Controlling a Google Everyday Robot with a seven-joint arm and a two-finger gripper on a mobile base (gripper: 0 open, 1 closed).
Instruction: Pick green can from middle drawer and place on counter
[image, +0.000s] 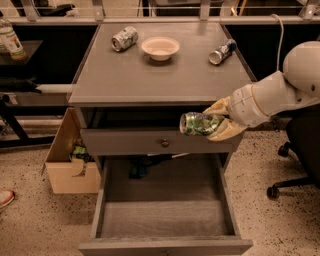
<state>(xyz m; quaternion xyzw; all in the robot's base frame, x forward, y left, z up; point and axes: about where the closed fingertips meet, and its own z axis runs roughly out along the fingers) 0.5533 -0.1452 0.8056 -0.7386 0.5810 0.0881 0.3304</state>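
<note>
My gripper (216, 121) is shut on the green can (199, 123), which lies on its side with its silver end pointing left. I hold it in the air in front of the cabinet's right side, just below the counter's (160, 75) front edge and above the open middle drawer (162, 217). The drawer's grey floor is bare but for a dark blue and black thing at the back left. My white arm comes in from the right.
On the counter stand a white bowl (160, 48), a white-silver can (124, 38) at the back left and a slim silver-blue can (222, 51) at the back right. A shut drawer front with a brass knob (164, 143) is above the open drawer. A cardboard box (70, 162) is at the left, an office chair (300, 150) at the right.
</note>
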